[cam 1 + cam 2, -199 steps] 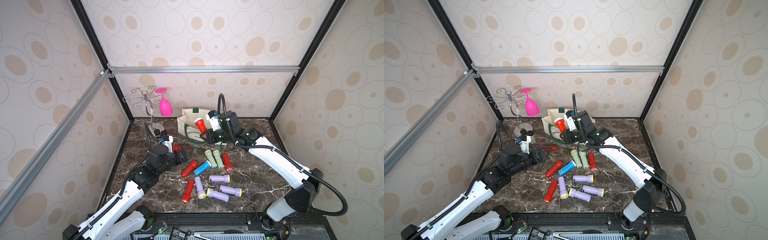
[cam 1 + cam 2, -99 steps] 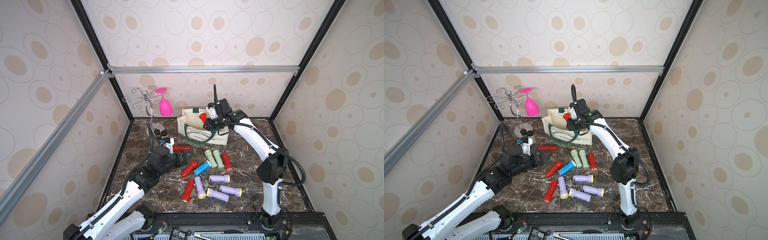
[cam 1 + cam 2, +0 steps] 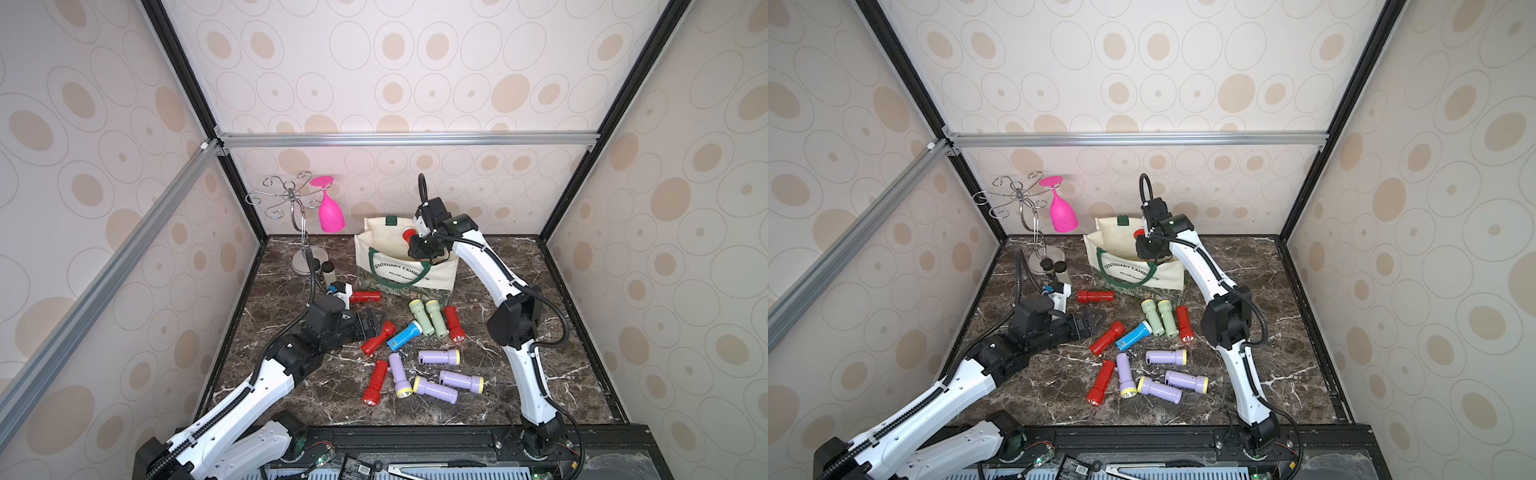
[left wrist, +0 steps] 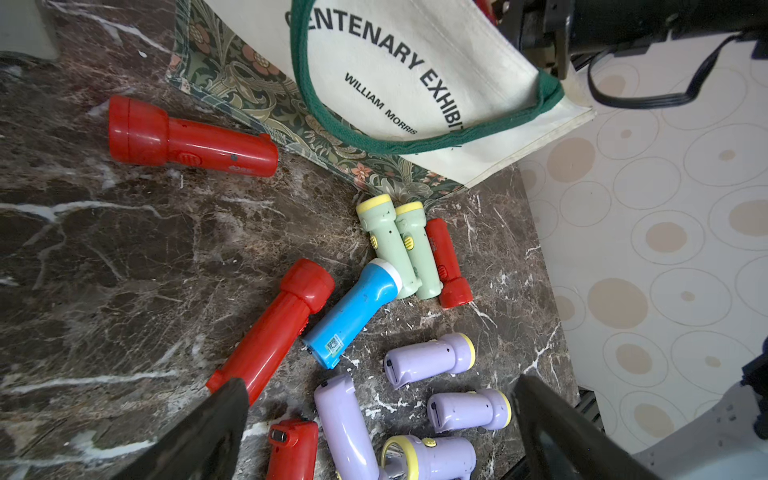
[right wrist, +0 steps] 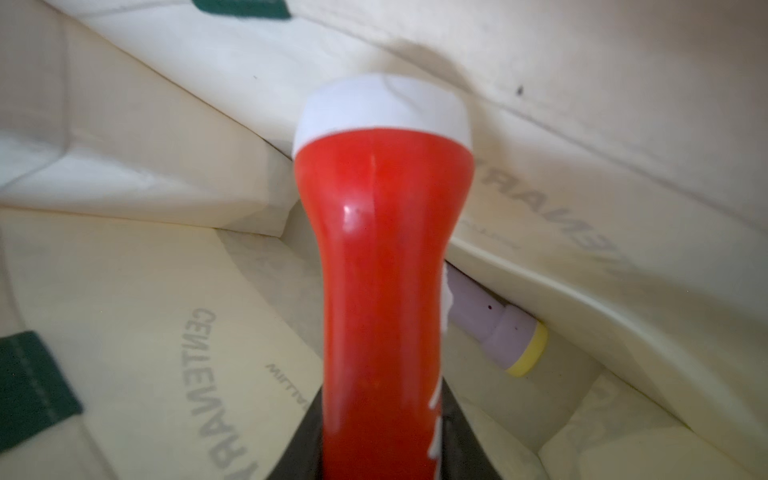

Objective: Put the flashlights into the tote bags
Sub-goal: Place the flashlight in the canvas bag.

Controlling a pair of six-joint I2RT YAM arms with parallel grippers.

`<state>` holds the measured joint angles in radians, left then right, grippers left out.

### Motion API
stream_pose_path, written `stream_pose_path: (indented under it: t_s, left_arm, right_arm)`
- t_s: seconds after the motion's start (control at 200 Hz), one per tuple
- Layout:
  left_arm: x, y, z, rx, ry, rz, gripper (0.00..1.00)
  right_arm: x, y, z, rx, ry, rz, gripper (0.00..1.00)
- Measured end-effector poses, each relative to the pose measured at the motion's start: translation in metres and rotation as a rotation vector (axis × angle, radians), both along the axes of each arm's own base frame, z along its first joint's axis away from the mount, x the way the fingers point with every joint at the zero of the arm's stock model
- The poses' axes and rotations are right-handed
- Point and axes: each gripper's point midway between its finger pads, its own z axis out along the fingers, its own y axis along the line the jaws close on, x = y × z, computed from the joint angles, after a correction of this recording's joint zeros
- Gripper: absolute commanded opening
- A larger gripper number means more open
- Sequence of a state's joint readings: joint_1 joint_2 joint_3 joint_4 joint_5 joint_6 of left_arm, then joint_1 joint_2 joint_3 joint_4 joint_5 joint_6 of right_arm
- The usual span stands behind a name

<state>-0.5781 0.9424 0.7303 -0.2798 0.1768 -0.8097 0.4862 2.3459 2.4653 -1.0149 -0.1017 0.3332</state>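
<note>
I have red flashlight (image 5: pixel 382 232) pinched in right end effector (image 5: pixel 384 436) inside tote bag (image 3: pixel 399 270); release next; left end effector (image 4: pixel 380 390) spread over desk (image 3: pixel 498 374).

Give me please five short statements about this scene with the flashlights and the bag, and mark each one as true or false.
1. The right gripper holds a red flashlight with a white head in the open mouth of the tote bag. True.
2. The tote bag has no other flashlight in it. False: a lilac flashlight lies inside.
3. The left gripper is shut on the blue flashlight. False: it is open and empty, and the blue flashlight lies on the table.
4. Two pale green flashlights lie side by side on the table. True.
5. A pink glass hangs upside down from the wire rack. True.
</note>
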Motion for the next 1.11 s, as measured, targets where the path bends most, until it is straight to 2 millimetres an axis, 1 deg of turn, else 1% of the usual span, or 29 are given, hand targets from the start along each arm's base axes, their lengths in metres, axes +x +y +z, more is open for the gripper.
stream_pose_path:
  t_s: [0.235,0.41,0.445,0.595,0.79,0.885,0.935,0.98,1.105]
  left_arm:
    - [-0.003,0.003,-0.01,0.017,0.011,0.0,1.0]
    - [-0.006,0.006,-0.016,0.027,0.015,0.003,1.0]
    - [-0.006,0.006,-0.017,0.029,0.016,0.003,1.0]
    - [-0.006,0.006,-0.02,0.039,0.023,0.0,1.0]
    - [-0.005,0.007,-0.021,0.047,0.019,0.002,1.0]
    - [-0.005,0.008,-0.022,0.052,0.017,0.004,1.0]
    - [-0.005,0.008,-0.023,0.056,0.017,0.002,1.0]
    - [-0.005,0.008,-0.024,0.059,0.017,0.001,1.0]
    - [-0.007,0.01,-0.03,0.076,0.026,-0.003,1.0]
  right_arm:
    - [0.0,-0.009,-0.023,-0.058,0.047,-0.043,0.0]
    - [-0.001,-0.015,-0.044,-0.105,0.088,-0.059,0.07]
    - [-0.002,-0.016,-0.047,-0.111,0.096,-0.059,0.1]
    - [-0.003,-0.016,-0.051,-0.119,0.109,-0.059,0.31]
    - [-0.001,-0.016,-0.045,-0.113,0.093,-0.065,0.6]
    - [0.0,-0.014,-0.043,-0.109,0.086,-0.072,0.7]
    - [0.0,-0.013,-0.042,-0.114,0.077,-0.066,0.74]
    - [0.0,-0.012,-0.041,-0.116,0.072,-0.063,0.76]
    - [-0.002,-0.005,-0.028,-0.112,0.04,-0.049,0.77]
